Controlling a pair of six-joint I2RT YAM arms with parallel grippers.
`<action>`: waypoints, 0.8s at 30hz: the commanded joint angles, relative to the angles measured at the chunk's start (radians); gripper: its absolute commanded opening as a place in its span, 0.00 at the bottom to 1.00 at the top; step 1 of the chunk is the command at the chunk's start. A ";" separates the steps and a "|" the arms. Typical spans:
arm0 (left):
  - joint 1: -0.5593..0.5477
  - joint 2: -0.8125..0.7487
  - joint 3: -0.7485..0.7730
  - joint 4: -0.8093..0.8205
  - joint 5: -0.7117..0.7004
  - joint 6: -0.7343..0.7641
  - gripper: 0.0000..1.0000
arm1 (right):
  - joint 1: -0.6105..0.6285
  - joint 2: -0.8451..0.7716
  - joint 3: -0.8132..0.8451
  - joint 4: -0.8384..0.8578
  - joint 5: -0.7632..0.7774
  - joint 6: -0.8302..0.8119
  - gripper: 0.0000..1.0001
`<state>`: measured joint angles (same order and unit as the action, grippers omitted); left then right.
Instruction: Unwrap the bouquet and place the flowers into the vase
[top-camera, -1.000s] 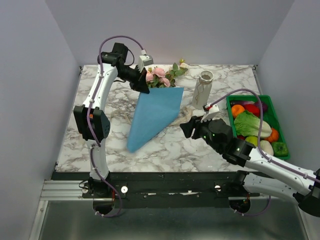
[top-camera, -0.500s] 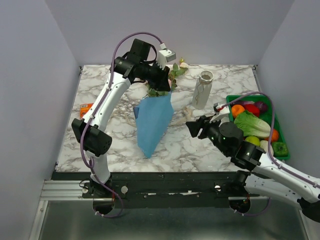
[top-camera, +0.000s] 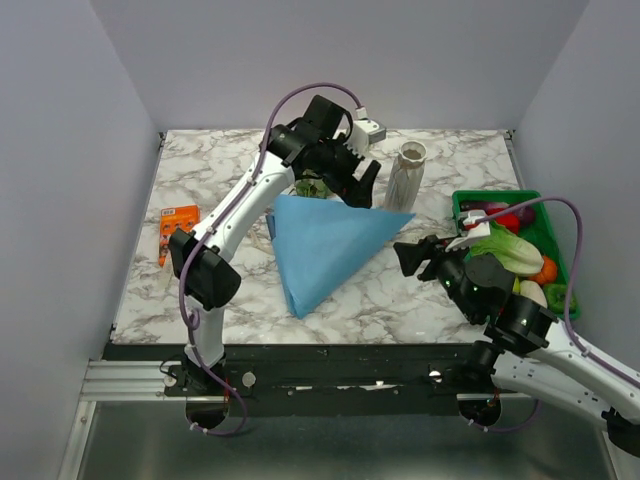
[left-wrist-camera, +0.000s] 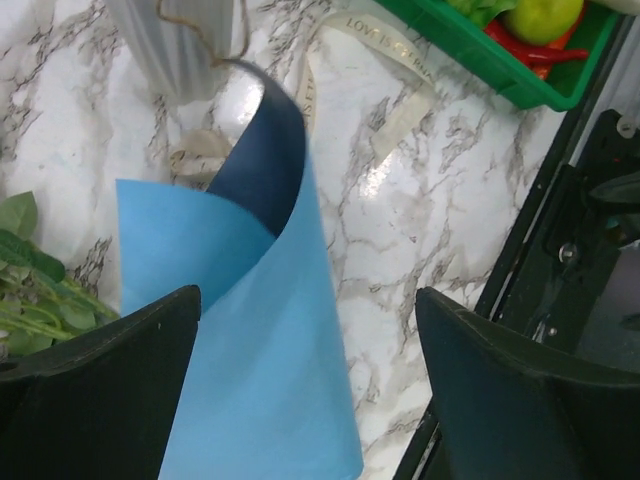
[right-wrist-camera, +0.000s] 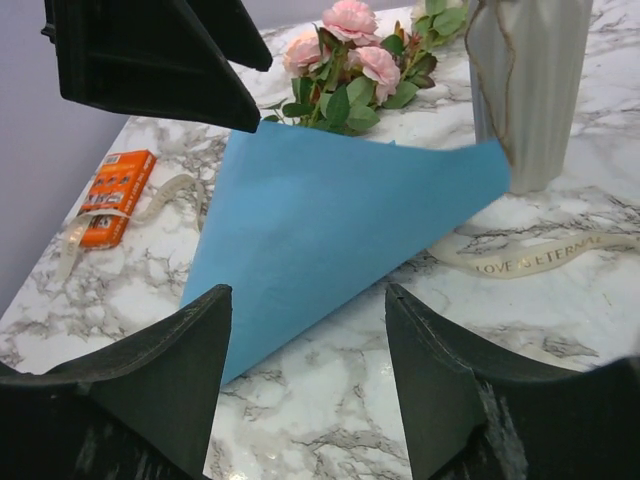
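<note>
**Stage: wrapping off, flowers not yet moved.** The blue paper is lying loose on the table, its ribbon off beside the upright vase. The flowers are lying at the paper's far edge (none in the vase yet). Left gripper and right gripper are hovering open, holding nothing.

Item count, table top:
1 blue paper sheet mid-table; 1 vase toward the far edge; 3 pink rose blooms showing in one leafy bunch behind the sheet, rest of the bunch hidden. 2 beige ribbon strips: one printed by the vase, one plain beside the 1 orange packet near the left edge. 1 green crate at the right edge, 1 lettuce head in it; other produce partly covered, no firm count.
</note>
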<state>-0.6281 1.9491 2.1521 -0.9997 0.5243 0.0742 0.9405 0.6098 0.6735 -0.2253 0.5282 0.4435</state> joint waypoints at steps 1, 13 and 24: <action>0.089 -0.056 0.002 -0.004 -0.025 0.016 0.99 | -0.003 -0.018 0.011 -0.062 0.053 -0.015 0.71; 0.432 -0.125 -0.447 0.127 -0.035 0.148 0.99 | -0.005 0.022 0.029 -0.045 0.021 -0.009 0.71; 0.539 0.040 -0.500 0.312 0.104 0.035 0.99 | -0.003 0.045 0.032 -0.029 -0.002 -0.014 0.71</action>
<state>-0.1482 1.8950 1.5673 -0.7967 0.5213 0.1619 0.9405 0.6483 0.6804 -0.2573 0.5449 0.4427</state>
